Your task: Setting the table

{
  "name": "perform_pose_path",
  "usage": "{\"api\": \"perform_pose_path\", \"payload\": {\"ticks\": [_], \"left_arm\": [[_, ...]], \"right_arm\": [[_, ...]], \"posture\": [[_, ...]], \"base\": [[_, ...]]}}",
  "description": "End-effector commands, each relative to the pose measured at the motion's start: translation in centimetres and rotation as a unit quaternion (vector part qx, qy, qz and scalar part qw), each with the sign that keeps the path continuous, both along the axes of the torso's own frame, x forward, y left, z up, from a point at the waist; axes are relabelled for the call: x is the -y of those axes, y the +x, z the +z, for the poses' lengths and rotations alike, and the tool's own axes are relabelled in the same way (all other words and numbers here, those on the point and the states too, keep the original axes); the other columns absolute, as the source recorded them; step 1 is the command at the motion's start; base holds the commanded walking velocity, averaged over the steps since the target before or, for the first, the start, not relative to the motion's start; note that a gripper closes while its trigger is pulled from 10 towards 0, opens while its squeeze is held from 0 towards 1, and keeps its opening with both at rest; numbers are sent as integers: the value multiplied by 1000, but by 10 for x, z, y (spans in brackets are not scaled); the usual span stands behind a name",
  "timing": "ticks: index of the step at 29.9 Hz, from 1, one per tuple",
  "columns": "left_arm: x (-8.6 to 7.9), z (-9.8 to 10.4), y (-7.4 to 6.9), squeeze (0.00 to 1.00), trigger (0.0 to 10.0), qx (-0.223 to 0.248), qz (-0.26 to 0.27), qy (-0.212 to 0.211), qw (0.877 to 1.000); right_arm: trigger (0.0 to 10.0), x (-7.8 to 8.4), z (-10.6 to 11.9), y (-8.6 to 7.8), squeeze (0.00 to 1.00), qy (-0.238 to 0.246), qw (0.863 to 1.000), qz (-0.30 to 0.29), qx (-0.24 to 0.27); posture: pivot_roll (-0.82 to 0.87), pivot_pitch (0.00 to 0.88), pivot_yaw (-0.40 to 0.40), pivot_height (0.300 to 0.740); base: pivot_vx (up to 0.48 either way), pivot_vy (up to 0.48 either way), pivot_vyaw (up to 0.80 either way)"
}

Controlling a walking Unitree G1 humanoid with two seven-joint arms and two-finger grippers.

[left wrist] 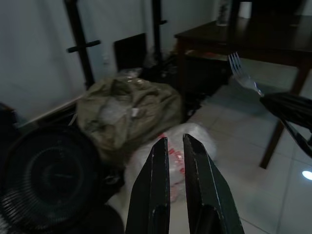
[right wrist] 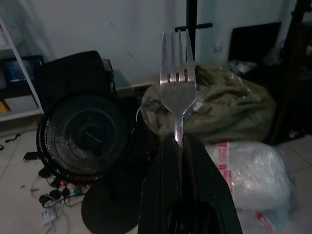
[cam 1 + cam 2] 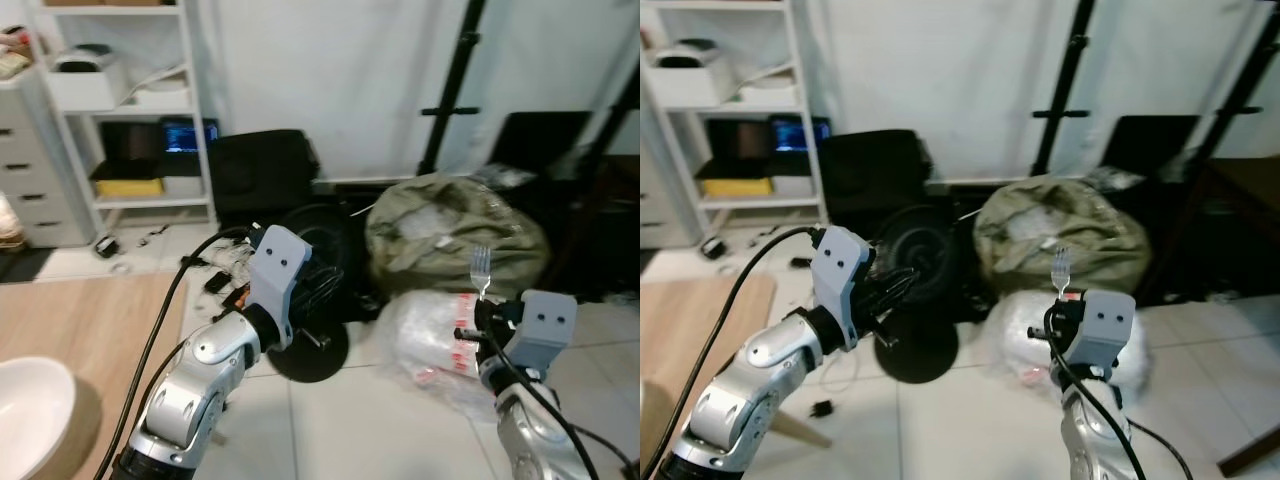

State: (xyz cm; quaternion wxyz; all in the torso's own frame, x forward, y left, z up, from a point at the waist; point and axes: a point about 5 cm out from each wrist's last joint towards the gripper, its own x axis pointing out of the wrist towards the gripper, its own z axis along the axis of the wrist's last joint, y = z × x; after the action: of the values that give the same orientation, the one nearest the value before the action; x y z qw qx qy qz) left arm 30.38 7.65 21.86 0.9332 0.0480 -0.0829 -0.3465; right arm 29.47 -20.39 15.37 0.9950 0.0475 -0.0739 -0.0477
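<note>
Your right pincer (image 2: 179, 141) was clamped on the fork's (image 2: 178, 83) slim handle, tines up—light, stiff, likely slippery metal—while your left pincer (image 1: 173, 144) stood nearly closed, empty.

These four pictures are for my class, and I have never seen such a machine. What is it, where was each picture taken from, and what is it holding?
It is a walking robot with two silver arms. Two pictures come from cameras in its head, looking down; the other two from cameras on its wrists. The right gripper is shut on a fork, prongs up. The left gripper holds nothing, fingers almost together. At the near left is a wooden table with a white bowl. On the floor ahead are a black fan, an olive bag and a plastic bundle.
</note>
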Motion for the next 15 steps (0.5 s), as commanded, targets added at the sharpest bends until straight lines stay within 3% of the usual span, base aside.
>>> {"api": "perform_pose_path", "payload": {"ticks": [1,9,15], "left_arm": [[-5,-3,0,0,10000,-2,14,1,1000],[-26,-2,-3,0,10000,2,59,1,998],[-30,-3,-3,0,10000,2,68,4,998]], "right_arm": [[10000,-4,-5,1,0,1,1000,11,-11],[10000,-20,-3,12,0,11,999,45,-9],[10000,-22,0,15,0,17,999,48,-6]], "posture": [[67,53,41,740],[109,51,12,740],[115,50,12,740]], "base": [[0,0,-744],[0,0,-739],[0,0,-740]]}}
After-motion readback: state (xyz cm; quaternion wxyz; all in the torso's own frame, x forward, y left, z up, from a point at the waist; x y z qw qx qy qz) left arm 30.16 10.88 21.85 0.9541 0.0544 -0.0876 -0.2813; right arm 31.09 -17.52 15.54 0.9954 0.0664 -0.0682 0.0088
